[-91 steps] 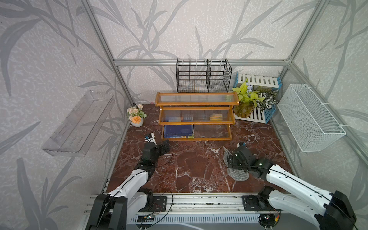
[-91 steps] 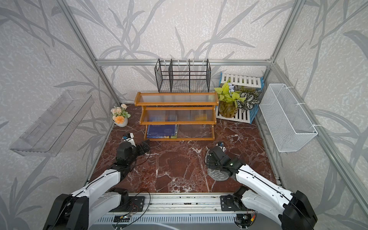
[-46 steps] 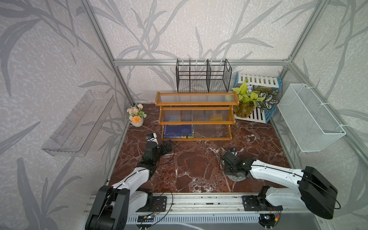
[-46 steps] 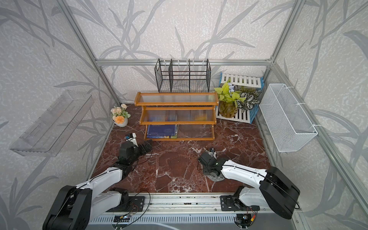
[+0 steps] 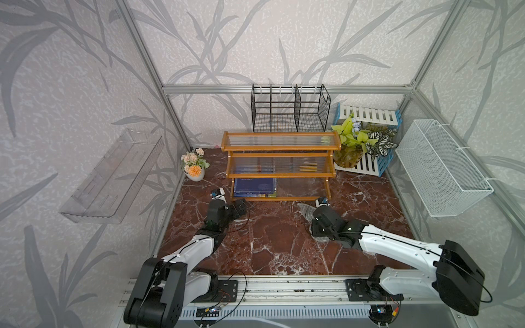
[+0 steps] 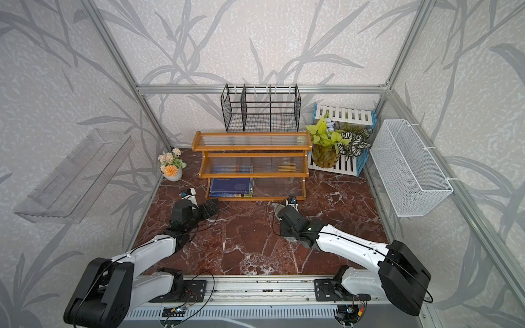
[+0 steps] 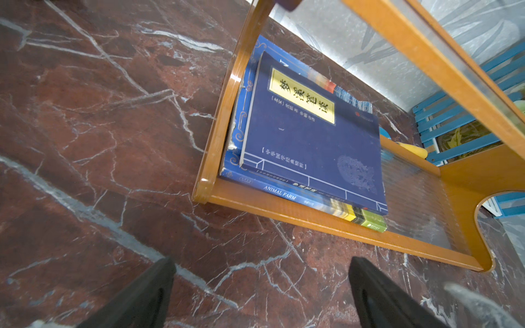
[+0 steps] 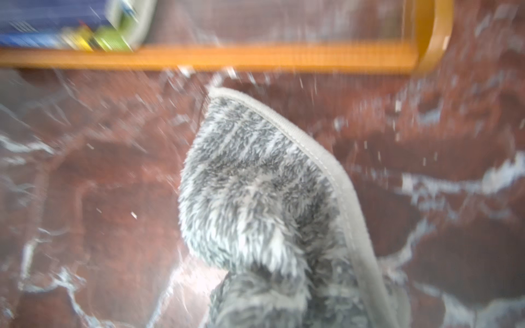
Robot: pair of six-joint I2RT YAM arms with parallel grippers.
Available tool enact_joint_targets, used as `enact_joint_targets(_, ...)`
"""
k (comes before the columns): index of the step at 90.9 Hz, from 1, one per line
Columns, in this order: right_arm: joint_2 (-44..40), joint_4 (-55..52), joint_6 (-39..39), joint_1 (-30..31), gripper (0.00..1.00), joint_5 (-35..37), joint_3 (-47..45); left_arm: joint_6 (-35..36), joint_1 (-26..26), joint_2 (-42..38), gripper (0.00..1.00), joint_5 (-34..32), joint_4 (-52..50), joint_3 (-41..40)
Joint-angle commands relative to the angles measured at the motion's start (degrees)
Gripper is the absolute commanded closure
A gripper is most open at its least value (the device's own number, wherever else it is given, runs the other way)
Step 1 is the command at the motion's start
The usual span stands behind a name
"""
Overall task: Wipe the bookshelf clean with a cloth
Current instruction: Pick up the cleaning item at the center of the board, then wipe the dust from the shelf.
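- Dark red marble tabletop point(image 5: 278, 235) inside a booth with leaf-pattern walls; the bookshelf point(image 5: 281, 148) stands at the back centre.
- Step in hand: picking up the cloth point(image 8: 255, 198). No wiping has begun.
- The right gripper point(image 5: 312, 213) sits low over the tabletop, just in front of the shelf's right leg. Its jaws are pressed together, pinching a bunched part of the cloth.
- In the right wrist view a cloth corner sticks up and forward, toward the bottom rail. The picture is blurred.
- Cloth look: fluffy grey pile, lighter stripes, stitched pale hem, crumpled.
- The left gripper point(image 7: 260, 295) has its fingers spread and empty, near the shelf's left corner by the stacked books point(image 5: 254, 187).
- Next move likely calls for lifting the cloth clear of the tabletop, then bringing it flat onto a ribbed clear board.
- The bottom tier's right half is bare and nearest.
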Motion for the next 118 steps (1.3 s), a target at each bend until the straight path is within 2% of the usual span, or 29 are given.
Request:
enact_joint_targets(1, 0.61, 8.94, -6.37, 0.27, 1.00, 5.47, 2.51, -0.52, -0.03, -0.18, 0.00, 0.78, -1.38, 2.13)
enact_joint_targets(16, 5.20, 18.75, -8.99, -0.21, 1.00, 8.98, 4.14, -1.10, -0.01, -0.40, 0.00, 0.24, -1.67, 2.31)
enact_joint_targets(38, 16.80, 32.77, -9.12, -3.47, 1.00, 5.50, 7.84, -2.47, 0.35, -0.31, 0.00, -1.01, -1.97, 2.22)
enact_joint_targets(67, 31.50, 60.28, -9.97, -3.59, 1.00, 3.93, 7.45, -3.14, 0.71, 1.58, 0.00, 0.16, -0.43, 2.48)
enact_joint_targets(81, 36.98, 69.84, -8.59, -3.61, 0.97, 3.80, 7.79, -3.29, 1.03, 2.19, 0.00, -0.26, -0.42, 2.65)
enact_joint_targets(110, 45.12, 69.11, -0.29, -4.45, 0.95, 9.97, 12.76, -3.44, 1.35, 3.14, 0.00, 0.48, 0.01, 3.23)
enact_joint_targets(114, 45.94, 67.47, 0.60, -4.59, 0.89, 10.62, 13.98, -3.40, 1.41, 3.27, 0.00, 0.56, 0.06, 3.23)
enact_joint_targets(118, 46.47, 65.03, 1.55, -4.73, 0.78, 11.38, 15.57, -3.38, 1.42, 3.48, 0.00, 0.76, 0.17, 3.21)
